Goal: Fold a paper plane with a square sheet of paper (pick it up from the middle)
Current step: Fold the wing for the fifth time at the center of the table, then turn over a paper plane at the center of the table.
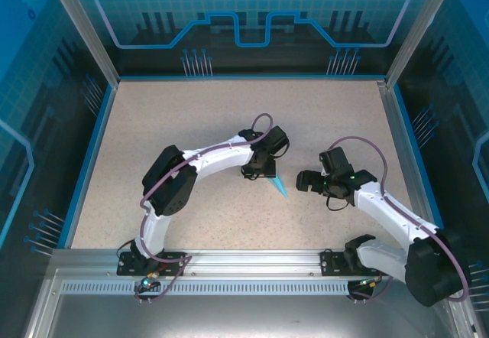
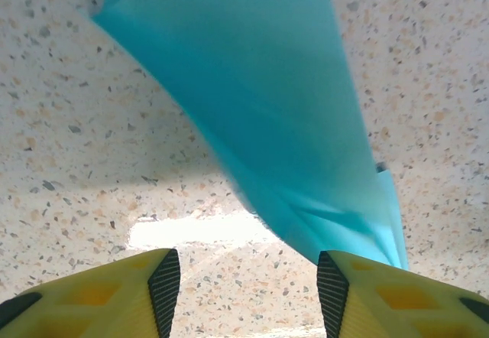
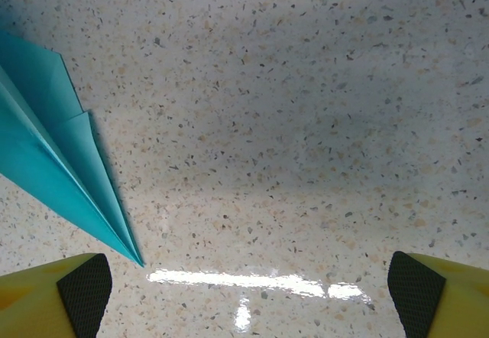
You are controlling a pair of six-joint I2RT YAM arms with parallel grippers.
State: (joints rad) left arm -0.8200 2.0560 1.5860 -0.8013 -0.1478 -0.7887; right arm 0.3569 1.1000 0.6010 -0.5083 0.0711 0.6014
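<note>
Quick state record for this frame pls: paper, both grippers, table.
paper: folded into a narrow cyan paper plane, on the speckled table between the grippers
left gripper: open, over the plane; the paper's end reaches one finger, not clamped
right gripper: wide open, holding nothing; the plane's pointed tip lies near one finger

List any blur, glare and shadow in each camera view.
Left wrist: the paper plane smears along its lower left edge, likely motion blur, and a white glare patch sits on the table beside it. Right wrist: plane edges crisp, a bright glare streak low on the table, a soft shadow band across the middle. Top external: sharp and evenly lit.
</note>
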